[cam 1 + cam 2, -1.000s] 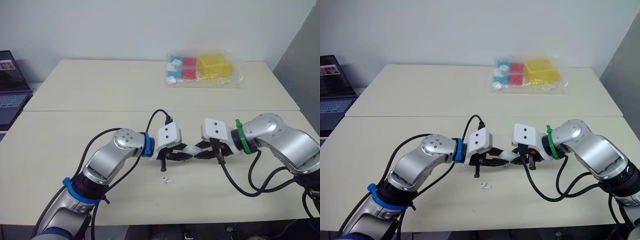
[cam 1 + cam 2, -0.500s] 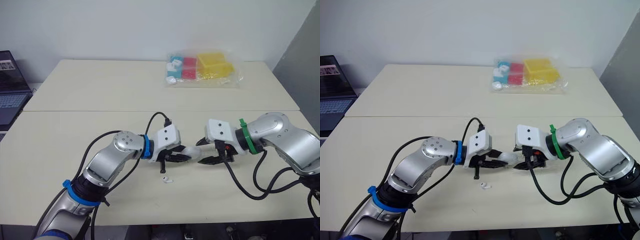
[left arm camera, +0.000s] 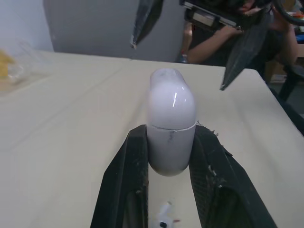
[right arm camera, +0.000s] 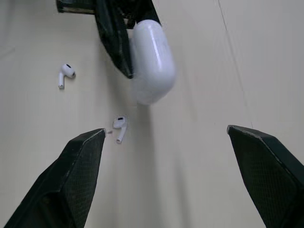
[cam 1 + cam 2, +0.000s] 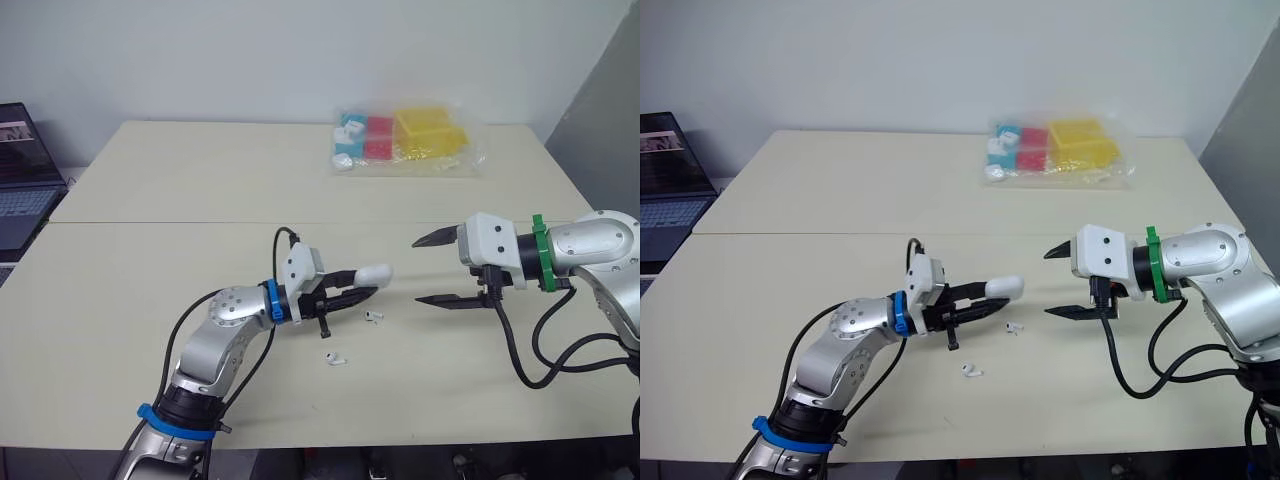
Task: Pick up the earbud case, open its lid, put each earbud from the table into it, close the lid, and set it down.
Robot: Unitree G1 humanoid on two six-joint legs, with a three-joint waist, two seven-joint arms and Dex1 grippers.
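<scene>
Earbud case [image 5: 372, 272] is white and rounded, and it sits between the two black fingers of the left gripper [image 5: 352, 291], which pinch it at its lower half. The case is held above the table [image 5: 200, 180], near the middle of the near half, and its rounded top end points to the right, toward the other arm. In the left wrist view a thin seam goes around the case and the lid is closed.

The right gripper [image 5: 430, 269] is to the right of the case, at about the same height and apart from it. Its two fingers are spread wide, one higher and one lower, and nothing is between them.

Two white earbuds lie on the table. The first earbud [image 5: 374, 317] is just below the held case, a little nearer to the robot. The second earbud [image 5: 334, 358] lies nearer again and more to the left, apart from the first one.

At the far side of the table, right of the centre, is a clear plastic bag [image 5: 405, 140] with blue, red and yellow blocks inside. A laptop [image 5: 20, 175] stands open at the far left, beside the table.
</scene>
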